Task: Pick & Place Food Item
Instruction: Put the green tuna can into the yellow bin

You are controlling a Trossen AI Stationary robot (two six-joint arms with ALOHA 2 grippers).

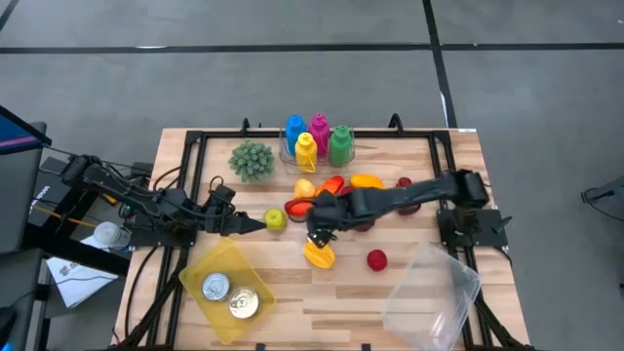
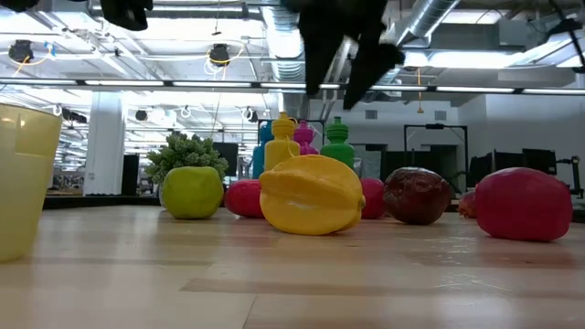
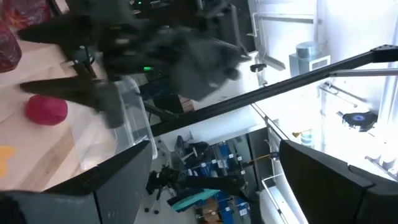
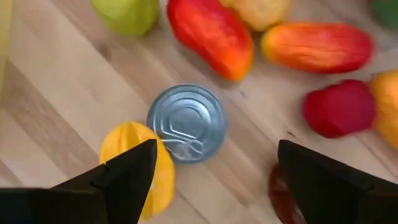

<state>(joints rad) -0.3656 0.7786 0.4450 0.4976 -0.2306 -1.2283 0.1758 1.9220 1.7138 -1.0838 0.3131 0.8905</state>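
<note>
the right gripper (image 1: 320,237) hangs over mid-table with fingers spread wide and nothing between them. directly below it stands a silver can (image 4: 186,123), touching the yellow star fruit (image 1: 319,255) and clear of the red and orange fruit (image 4: 211,34) behind. open board lies between the star fruit, the red apple (image 1: 376,259) and the clear tub (image 1: 432,292) at the near right corner. the left gripper (image 1: 255,223) waits wide open beside the green apple (image 1: 275,220), empty, above the yellow bin (image 1: 200,273) holding two cans.

Overhead, table-level, two wrist views
</note>
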